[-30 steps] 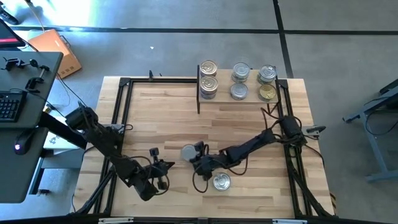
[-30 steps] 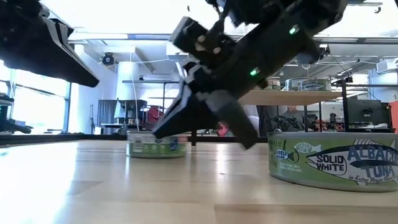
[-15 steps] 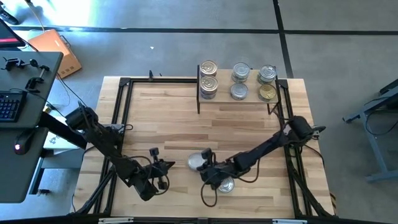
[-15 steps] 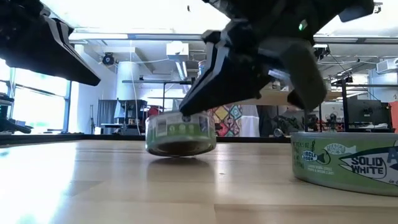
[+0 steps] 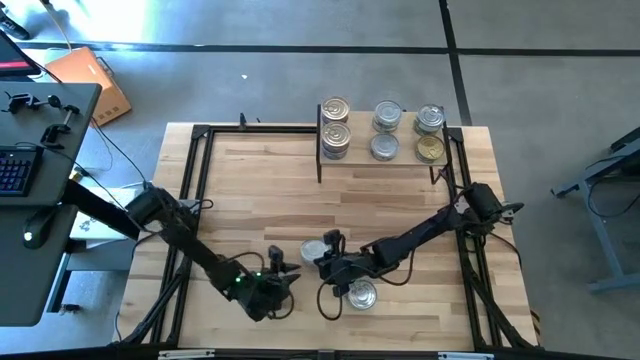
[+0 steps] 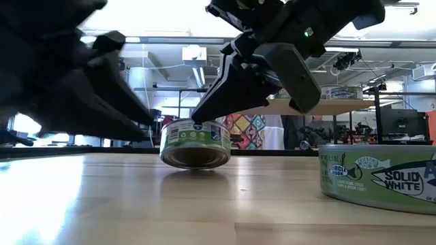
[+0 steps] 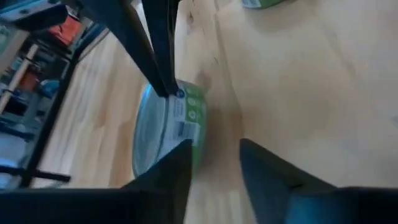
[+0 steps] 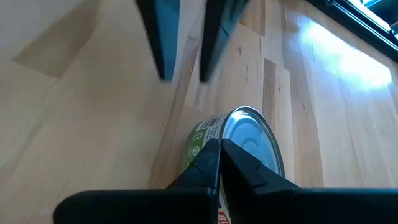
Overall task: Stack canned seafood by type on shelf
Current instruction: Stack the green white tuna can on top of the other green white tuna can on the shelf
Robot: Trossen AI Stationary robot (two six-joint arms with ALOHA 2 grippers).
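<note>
A silver tin with a green label [image 5: 313,252] hangs near the table's near edge, between my two grippers. My right gripper [image 5: 324,256] is shut on it, reaching in from the table's right. My left gripper [image 5: 288,279] hangs open just left of the tin and touches nothing; in the left wrist view [image 7: 214,149] the tin [image 7: 171,124] lies ahead of its fingers. A second tin [image 5: 360,294], labelled solid white tuna [image 6: 381,178], rests on its base by the right arm. The shelf [image 5: 400,160] stands at the far edge with several tins on it. My right gripper pinches the tin's top rim [image 8: 214,138] between its two fingertips [image 6: 199,121], which slant down from above and from the table's right. Only the free ends of the fingers are on it. The tin hangs tipped, its base lifted clear of the table.
Black frame rails [image 5: 190,200] run along the table's left, right and far edges. On the shelf the tins stand as a stack of two [image 5: 335,135] and pairs [image 5: 386,130] [image 5: 430,133]. Bare wood [image 5: 260,190] lies in the middle of the table.
My right gripper closed in on the green-labelled tin from above, took its rim and lifted it a short way toward the table's near edge and right. My left arm has swung toward the table's right, bringing its open gripper close beside the tin.
</note>
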